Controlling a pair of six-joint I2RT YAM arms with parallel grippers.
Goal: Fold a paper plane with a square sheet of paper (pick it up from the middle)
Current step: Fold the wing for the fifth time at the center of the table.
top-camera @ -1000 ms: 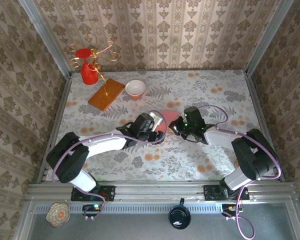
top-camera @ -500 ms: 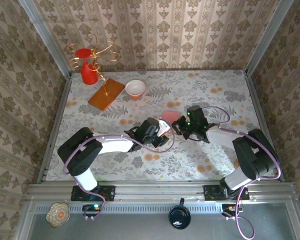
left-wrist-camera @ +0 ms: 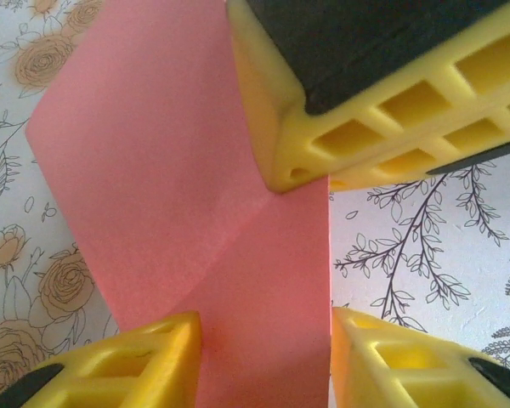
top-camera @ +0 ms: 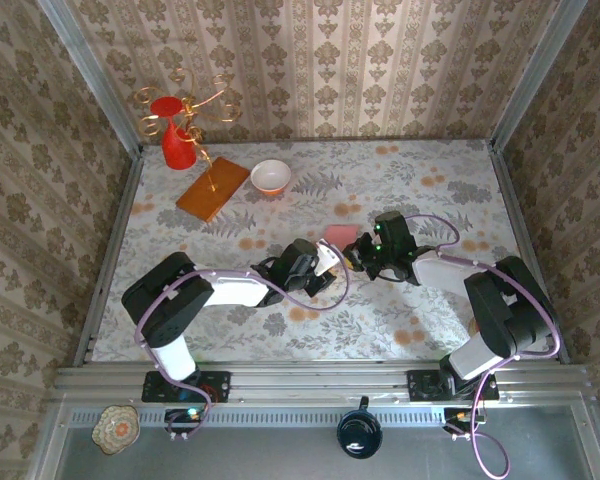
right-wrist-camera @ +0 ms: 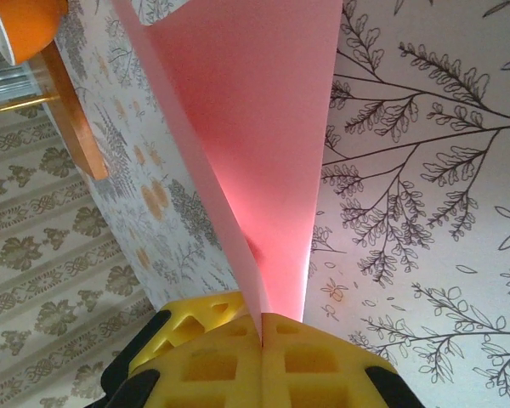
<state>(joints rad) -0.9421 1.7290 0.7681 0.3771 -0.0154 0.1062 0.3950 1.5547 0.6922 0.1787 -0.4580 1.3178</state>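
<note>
Left gripper [top-camera: 325, 261] and right gripper [top-camera: 355, 253] meet at centre on pink sheet of paper [top-camera: 340, 233]; wooden board [top-camera: 212, 188], white bowl [top-camera: 271, 177], red vase [top-camera: 177, 148] toward 11 o'clock.

There is one table [top-camera: 430, 190], and over it one sheet of pink paper [top-camera: 340, 233], one white bowl [top-camera: 271, 177], one wooden board [top-camera: 212, 188] and one red vase [top-camera: 177, 140]. There are two pincers, the left pincer [top-camera: 325, 262] and the right pincer [top-camera: 355, 252]. In front of the table are one small patterned dish [top-camera: 115, 428] and one dark mug [top-camera: 359, 433].
</note>
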